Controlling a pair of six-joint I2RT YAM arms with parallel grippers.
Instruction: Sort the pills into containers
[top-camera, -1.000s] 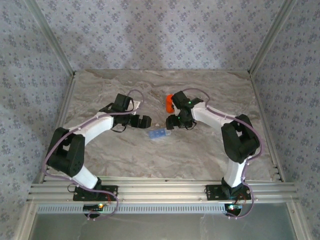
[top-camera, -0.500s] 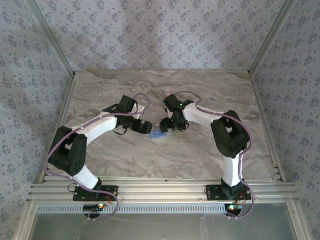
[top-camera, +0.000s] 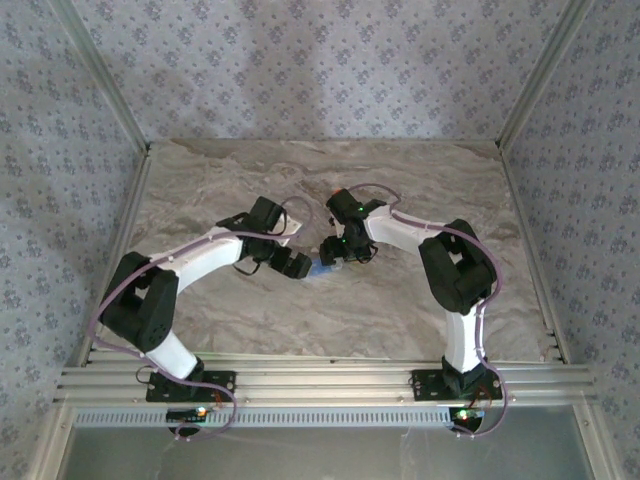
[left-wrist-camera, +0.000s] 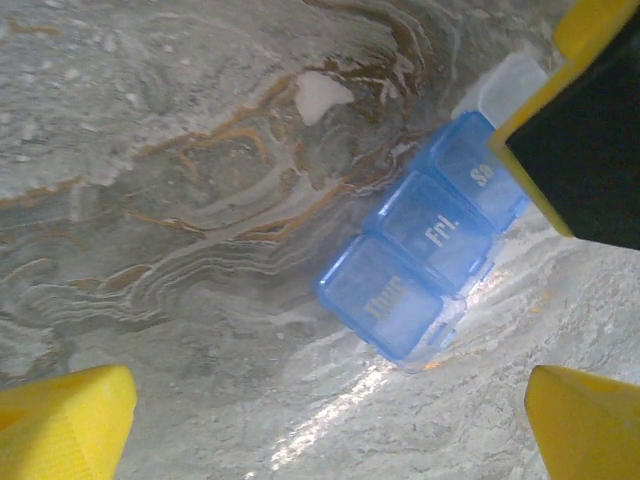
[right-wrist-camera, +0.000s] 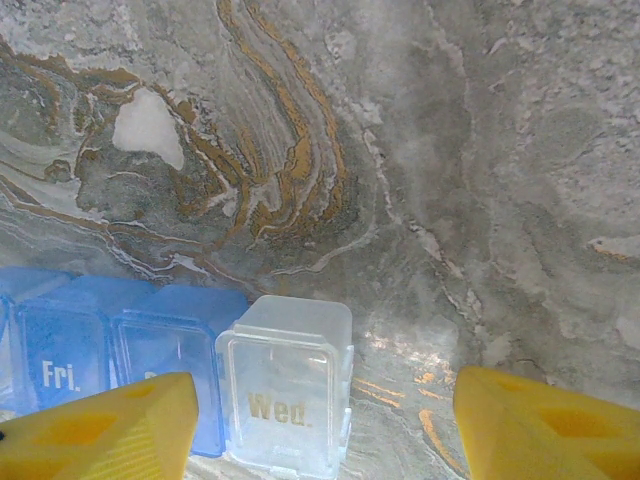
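In the top external view, both arms are seen bent inward over the marbled desk (top-camera: 200, 190). The left end effector (top-camera: 296, 265) and the right end effector (top-camera: 336, 252) are found near each other at mid-desk. A blue pill box (top-camera: 320, 268) is glimpsed flat on the desk between them. How the jaws stand cannot be told from this height.

In the left wrist view, the left end effector's two yellow fingertips (left-wrist-camera: 62, 428) are seen at the lower corners, spread wide apart with nothing clasped. The blue pill box is shown lying diagonally on the desk beyond them, and lids marked "Thur", "Fri." and "Sa" can be read. A clear compartment (left-wrist-camera: 512, 82) is joined to its upper end. A yellow-edged black finger (left-wrist-camera: 585, 130) of the right end effector is seen just over that end.

In the right wrist view, the right end effector's yellow fingertips (right-wrist-camera: 545, 425) are held apart. The clear compartment, marked "Wed.", is seen between them beside the blue "Fri." lids. Bare desk is left between it and the right-hand fingertip, so no clamping is shown.
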